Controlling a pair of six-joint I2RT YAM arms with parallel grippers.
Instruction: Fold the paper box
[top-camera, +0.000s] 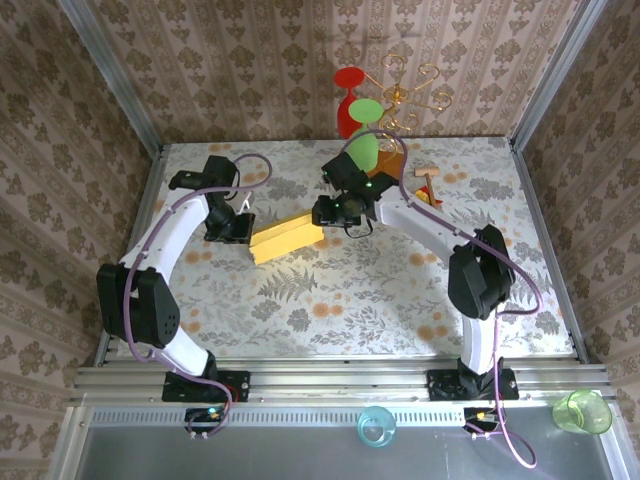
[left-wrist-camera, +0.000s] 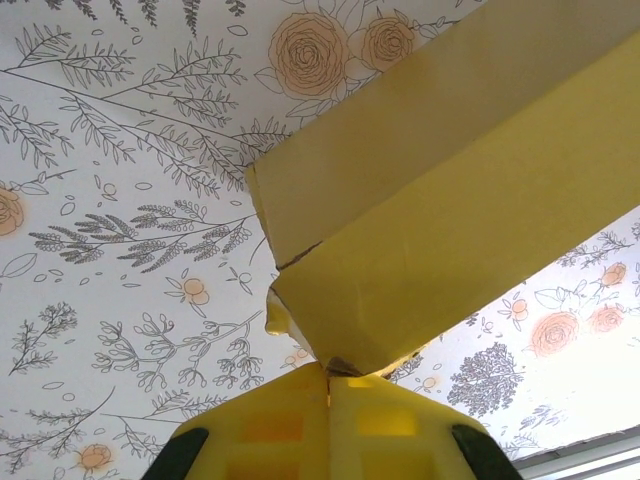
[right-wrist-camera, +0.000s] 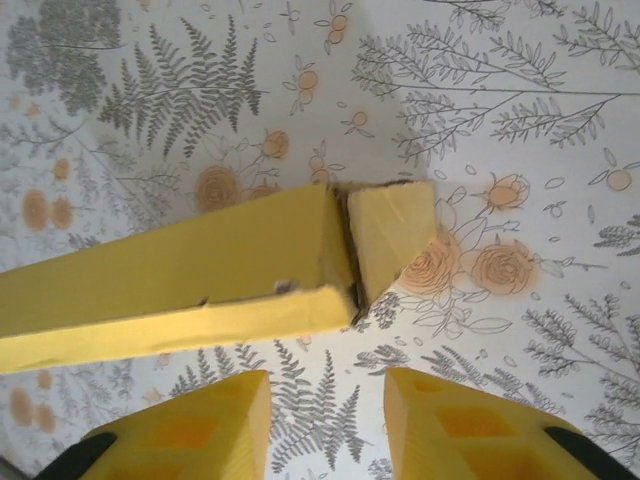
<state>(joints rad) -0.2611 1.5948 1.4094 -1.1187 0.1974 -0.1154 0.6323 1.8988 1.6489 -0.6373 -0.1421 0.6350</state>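
At left on the floral counter (top-camera: 300, 300), pinching an end corner of the paper box (top-camera: 288, 236) with the left claw (left-wrist-camera: 328, 376), fingers clenched tight together. At centre, lying slantwise between the two arms, mustard-yellow, long and narrow. At right, hovering just off the box's other end with the right claw (right-wrist-camera: 328, 388), jaws released, grasping nothing.

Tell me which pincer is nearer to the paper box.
Left. The left pincer is shut on a corner of the paper box, touching it. The right pincer stands open just short of the box's other end, apart from it.
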